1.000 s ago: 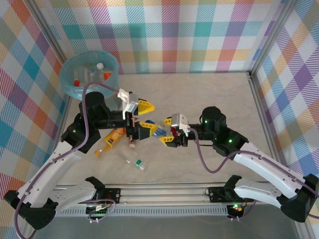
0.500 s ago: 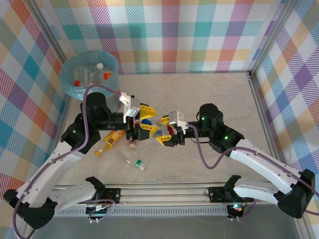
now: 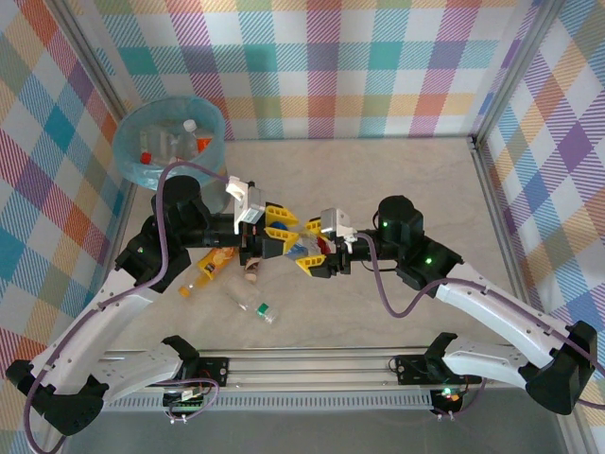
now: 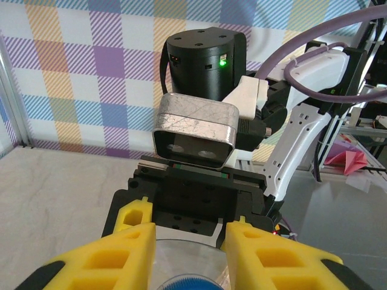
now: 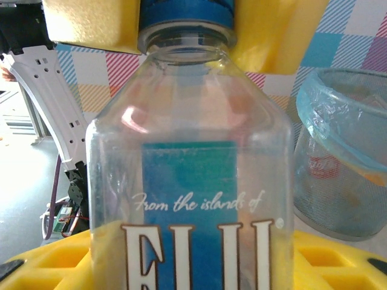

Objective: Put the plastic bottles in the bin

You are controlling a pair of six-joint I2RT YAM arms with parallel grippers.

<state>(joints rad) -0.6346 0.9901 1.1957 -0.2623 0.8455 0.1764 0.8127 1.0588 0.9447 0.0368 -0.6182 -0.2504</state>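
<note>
Bench [image 3: 397,180] lies flat under both sets of jaws. We see the bin [image 3: 125,163] far off behind the left jaws, with some bottles [image 3: 180,142] in it.

Between the two sets of jaws hangs one clear bottle with a blue label [image 5: 190,199], up off the bench. Our right jaws pinch its fat body. Just below the left jaws, an orange bottle [image 3: 210,268] and a green-capped bottle [image 3: 255,307] lie on the bench. Our left jaws press on the held bottle's little blue cap [image 5: 186,12] from both sides.

What could go wrong? We think the cap is small and round, so it gives little to hold. If the right jaws let go too soon, the bottle could swing, slip out and drop. It could then hit the loose bottles and roll them away. If both jaws pull at once, the bottle could twist free.
</note>
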